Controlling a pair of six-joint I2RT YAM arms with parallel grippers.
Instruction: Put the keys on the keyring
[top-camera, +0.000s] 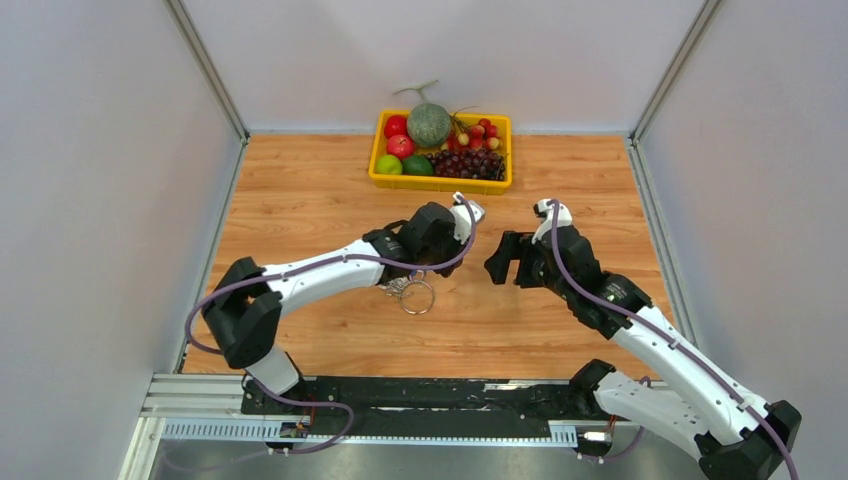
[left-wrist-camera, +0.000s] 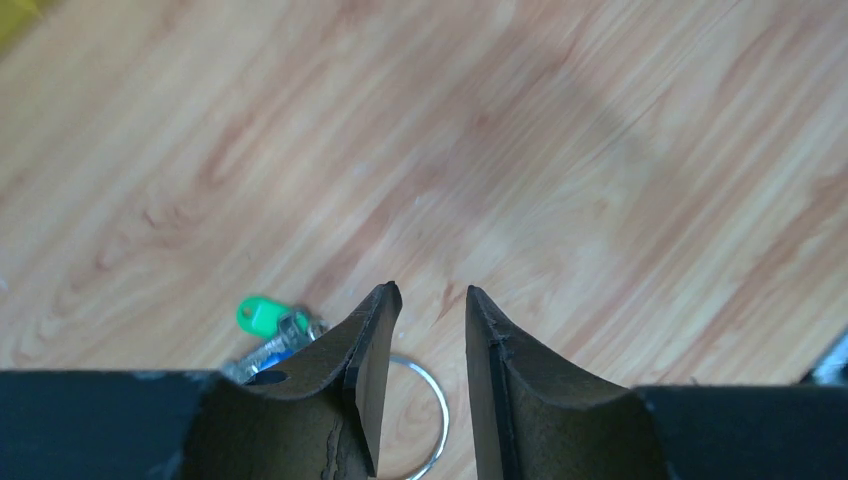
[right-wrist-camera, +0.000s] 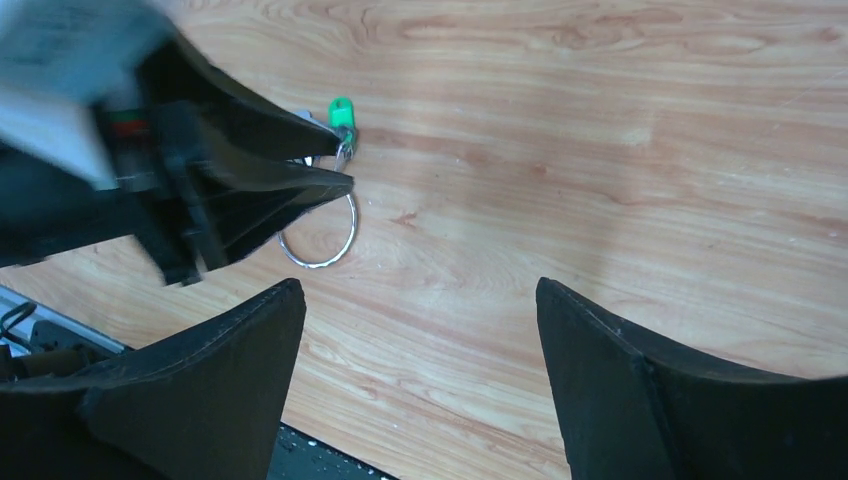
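The keyring (top-camera: 418, 297), a thin silver wire ring, lies flat on the wooden table. The keys (top-camera: 395, 288) bunch at its left edge. In the left wrist view the green-headed key (left-wrist-camera: 262, 314) and a blue-headed one (left-wrist-camera: 275, 352) show beside the left finger, and the keyring (left-wrist-camera: 440, 400) lies on the wood below the jaws. My left gripper (left-wrist-camera: 432, 290) is moving fast well above the table, to the right of the keys, open by a narrow gap with nothing in it. My right gripper (right-wrist-camera: 420, 285) stands wide open and empty to the right of the keyring (right-wrist-camera: 318, 265) and the green key (right-wrist-camera: 342, 112).
A yellow tray (top-camera: 440, 184) of fruit stands at the back of the table. Grey walls close in both sides. A black rail with the arm bases runs along the near edge (top-camera: 420, 395).
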